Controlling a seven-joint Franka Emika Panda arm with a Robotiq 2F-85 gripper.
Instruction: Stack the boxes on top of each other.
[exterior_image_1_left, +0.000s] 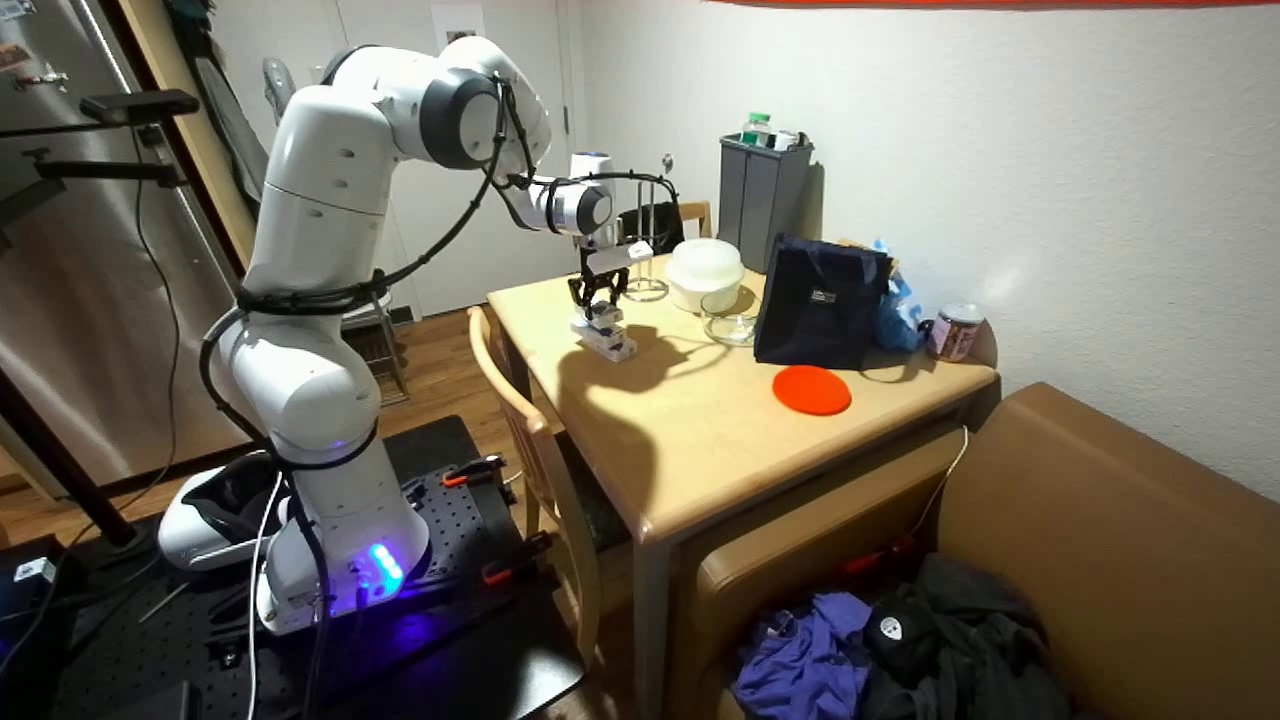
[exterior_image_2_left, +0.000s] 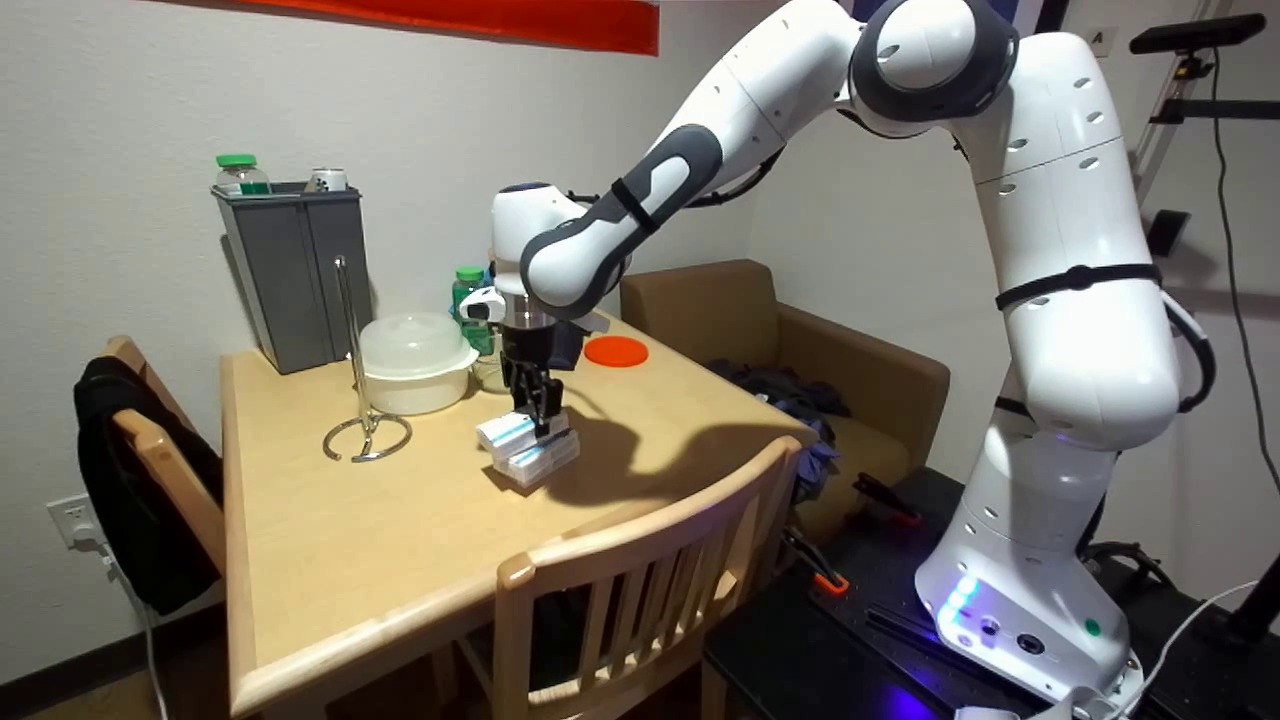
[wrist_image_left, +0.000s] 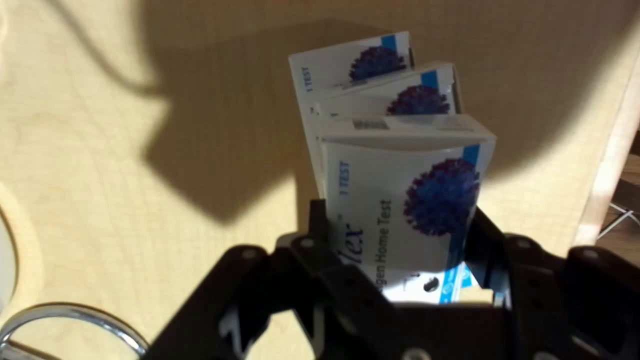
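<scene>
Above the wooden table (exterior_image_2_left: 370, 560), the gripper (wrist_image_left: 400, 216) is holding the top box (wrist_image_left: 405, 190), a black finger (wrist_image_left: 318, 220) pressing against either side, so its jaws are standing just as wide as that box. The middle box (wrist_image_left: 370, 102) is lying beneath it, on the lowest box (wrist_image_left: 345, 62), and in the wrist view each is showing a strip beyond the one above. In both exterior views the three boxes are appearing one above another in uneven steps, with the top box jutting out on the side of the metal stand (exterior_image_2_left: 361, 385). Whether the top box is touching the middle box or hanging just over it is not showing clearly. Near the stand, a lidded white tub (exterior_image_2_left: 415, 370) is sitting with a clear bowl (exterior_image_1_left: 733, 335) just beside it. A dark bag (exterior_image_1_left: 822, 310) is standing past the bowl, and a red disc (exterior_image_1_left: 811, 390) is lying flat near the bag. By the wall (exterior_image_1_left: 950, 130), a grey bin (exterior_image_2_left: 290, 280) is standing near the tub, and a wooden chair (exterior_image_2_left: 655, 530) is standing between the table and the robot's base (exterior_image_1_left: 345, 555).
</scene>
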